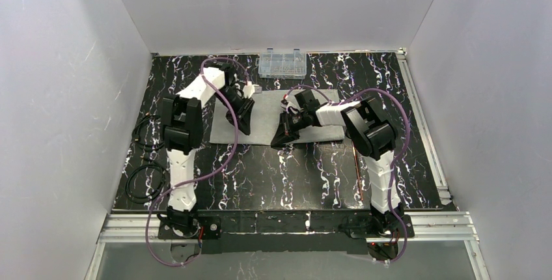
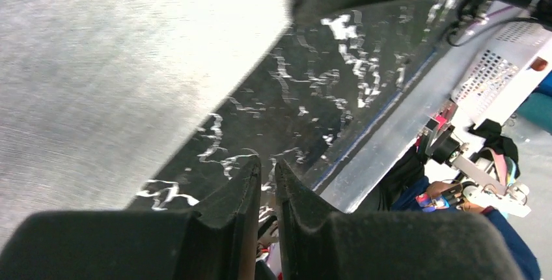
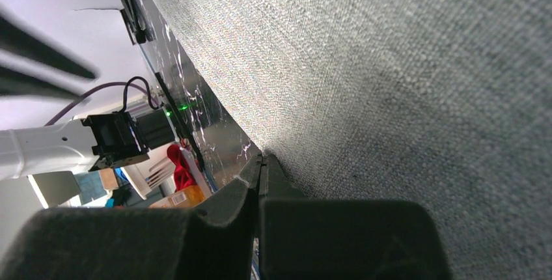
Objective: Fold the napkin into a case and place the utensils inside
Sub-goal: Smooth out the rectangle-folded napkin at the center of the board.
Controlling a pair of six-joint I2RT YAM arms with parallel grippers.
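Find the napkin (image 1: 267, 118) spread flat on the desk (image 1: 260, 176), long axis left to right, with right claw (image 1: 280, 141) clenched tight at its near edge and left claw (image 1: 245, 126) a slit apart, empty, near its left end; reckon the right nearer.

One grey napkin (image 1: 265, 117), one clear compartment box (image 1: 282, 64) — two arms, the left arm (image 1: 185, 120) and the right arm (image 1: 371, 130) — two black cable coils (image 1: 138, 131).

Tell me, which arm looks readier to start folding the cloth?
Right, probably: the right gripper, closed, sits at the edge of the napkin; the left gripper hangs over the napkin's left part.
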